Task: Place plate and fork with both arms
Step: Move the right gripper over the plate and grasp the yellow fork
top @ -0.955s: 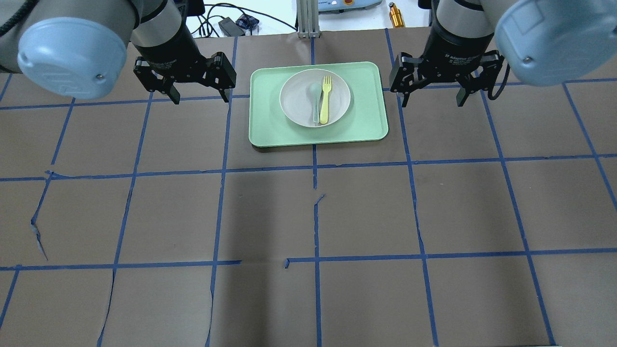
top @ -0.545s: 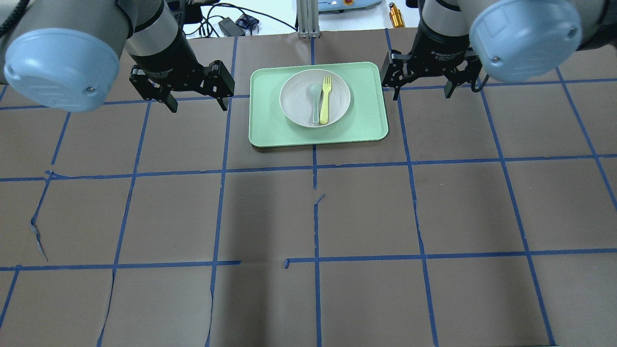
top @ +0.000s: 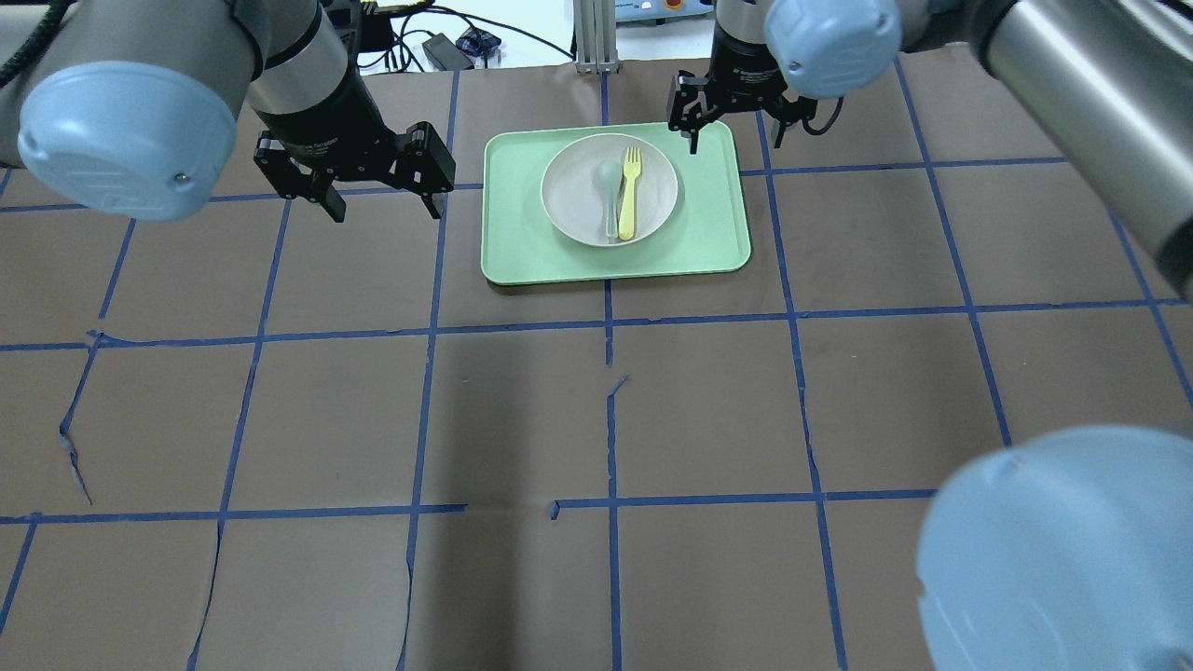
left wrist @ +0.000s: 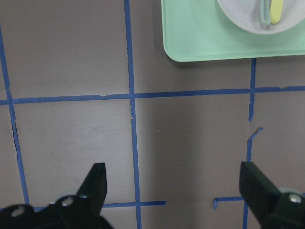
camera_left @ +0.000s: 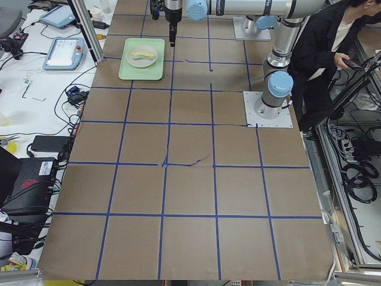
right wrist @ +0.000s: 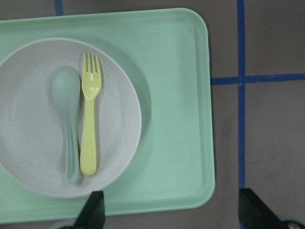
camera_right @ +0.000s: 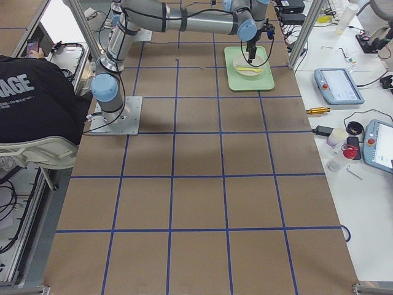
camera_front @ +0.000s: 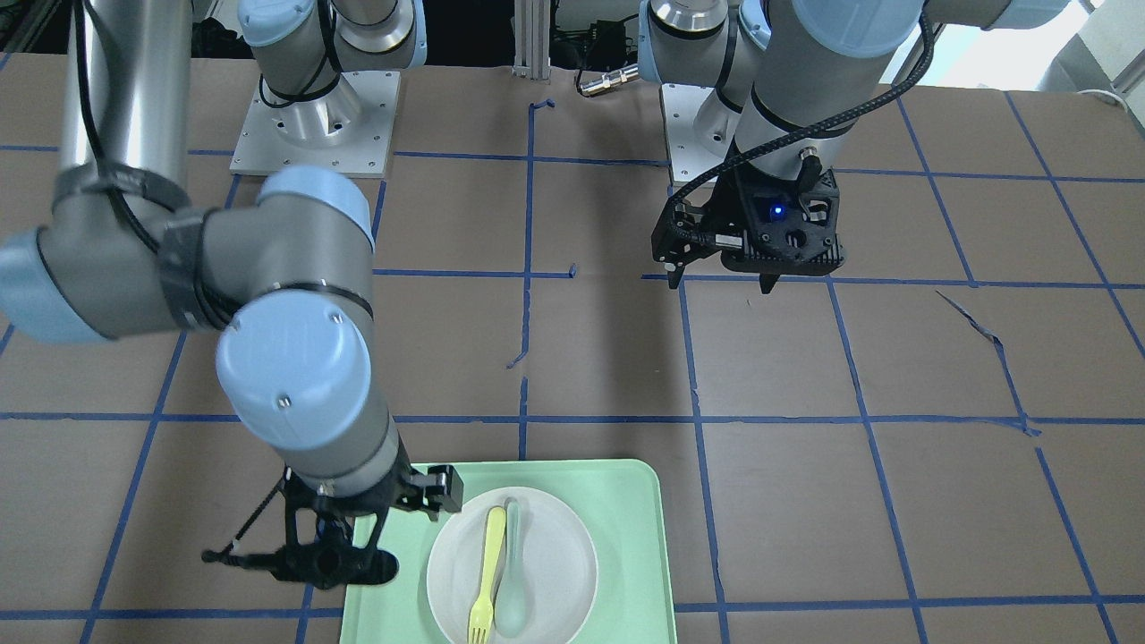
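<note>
- The plate (top: 570, 196) sits on the green tray (top: 708, 238) on the worktop (top: 708, 410), with the fork (top: 630, 191) lying in it beside a spoon (top: 610, 191).
- The right end effector (top: 734, 140), spread wide and empty, hangs above the tray's far corner.
- The left end effector (top: 386, 207), equally wide and empty, hangs beside the tray.

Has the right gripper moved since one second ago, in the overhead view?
Yes. The right gripper moved toward the view's left and farther from the robot, from beside the tray to over its right edge.
</note>
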`<state>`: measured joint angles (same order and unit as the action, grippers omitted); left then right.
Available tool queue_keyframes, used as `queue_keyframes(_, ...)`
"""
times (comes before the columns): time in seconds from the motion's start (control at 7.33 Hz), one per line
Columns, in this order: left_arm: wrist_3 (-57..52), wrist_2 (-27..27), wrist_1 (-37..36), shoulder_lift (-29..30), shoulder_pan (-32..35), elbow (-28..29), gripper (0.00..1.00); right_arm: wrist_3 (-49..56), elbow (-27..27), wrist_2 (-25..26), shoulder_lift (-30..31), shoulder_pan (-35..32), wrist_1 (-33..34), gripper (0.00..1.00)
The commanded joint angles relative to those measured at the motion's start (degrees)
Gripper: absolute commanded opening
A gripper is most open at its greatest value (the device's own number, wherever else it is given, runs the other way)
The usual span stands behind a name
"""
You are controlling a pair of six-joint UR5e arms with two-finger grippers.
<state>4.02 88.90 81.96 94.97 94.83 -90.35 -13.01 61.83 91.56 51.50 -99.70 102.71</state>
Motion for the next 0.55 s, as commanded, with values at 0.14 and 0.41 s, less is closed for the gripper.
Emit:
queue_keyframes(0.14,0.2,0.04,-0.31,0.04,0.0,-0.7,1.0,-8.78,-6.02,-1.11,-10.35,-1.98,7.4,0.88)
queue_keyframes(0.41,0.29,0.04,-0.31,0.47,0.0,-0.7,1.0,-10.97,-4.45,-1.9,-10.9,-3.47,7.51,0.6)
